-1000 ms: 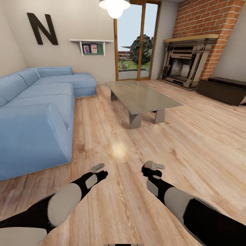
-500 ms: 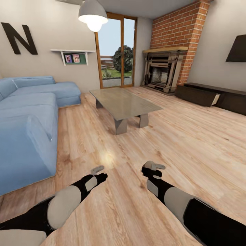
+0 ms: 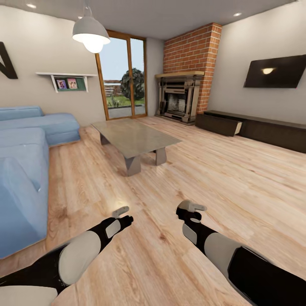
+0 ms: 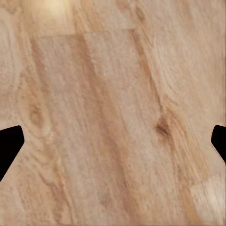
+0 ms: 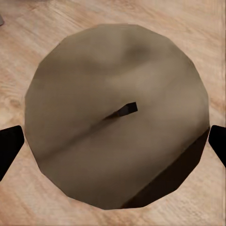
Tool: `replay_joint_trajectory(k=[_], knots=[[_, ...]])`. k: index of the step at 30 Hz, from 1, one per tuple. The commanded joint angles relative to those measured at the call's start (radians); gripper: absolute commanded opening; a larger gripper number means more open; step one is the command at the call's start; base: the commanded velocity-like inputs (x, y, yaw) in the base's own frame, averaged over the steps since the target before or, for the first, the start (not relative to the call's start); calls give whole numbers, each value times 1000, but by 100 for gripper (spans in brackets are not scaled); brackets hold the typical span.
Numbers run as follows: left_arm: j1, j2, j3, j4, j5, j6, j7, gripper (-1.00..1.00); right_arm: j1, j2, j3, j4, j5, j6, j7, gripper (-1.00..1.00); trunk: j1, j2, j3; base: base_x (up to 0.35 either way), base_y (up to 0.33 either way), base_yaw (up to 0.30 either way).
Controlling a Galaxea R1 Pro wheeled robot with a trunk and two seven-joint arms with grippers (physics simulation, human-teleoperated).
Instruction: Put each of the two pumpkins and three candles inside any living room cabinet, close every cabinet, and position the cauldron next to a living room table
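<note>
- Head view: the robot stands on the wooden floor (image 3: 238, 178) with both arms held low at the frame's bottom. The right claw (image 3: 193, 209) sits at lower centre-right and the left claw (image 3: 122, 211) at lower centre-left. The cabinet (image 3: 255, 129) runs as a long dark unit along the right wall in the frame's middle right, its long axis receding toward the fireplace (image 3: 178, 100), and one drawer (image 3: 235, 127) stands pulled out, showing a pale inside. It lies ahead and right of the claws, so the right arm is judged the nearer. The glass-topped bench (image 3: 134, 136) stands at centre, well apart from the cabinet.
- Left wrist view: the left claw (image 4: 113, 143) hangs released over bare floor, dark fingertips (image 4: 9, 143) wide at the frame edges, nothing between them.
- Right wrist view: the right claw (image 5: 113, 146) is grasping a candle (image 5: 117, 117), grey-beige, seen end-on. Its wick (image 5: 126, 109) points up at the camera, so its axis runs along the fingers.
</note>
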Motion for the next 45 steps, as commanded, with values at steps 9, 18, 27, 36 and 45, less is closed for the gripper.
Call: replay_joint_trajectory(k=[9,18,27,36,45], knots=[[0,-2,2,-1,1,5,8,100,-1,0,10,0,-9,-3,-4,-100,-4,2,34,0,0,-294],[0,-2,2,-1,1,7,8,100,-1,1,11,0,-9,-3,-4,-100,-25,38,65,0,0,-294],[3,-3,1,-1,1,7,8,100,-1,1,11,0,-9,-3,-4,-100,-60,101,93,0,0,-294],[3,-3,2,-1,1,7,8,100,-1,0,9,-1,-8,-3,-4,-100,-94,164,122,0,0,-294],[4,-5,1,-1,1,7,8,100,-1,0,11,0,-8,-3,-5,-100,-129,227,150,0,0,-294]])
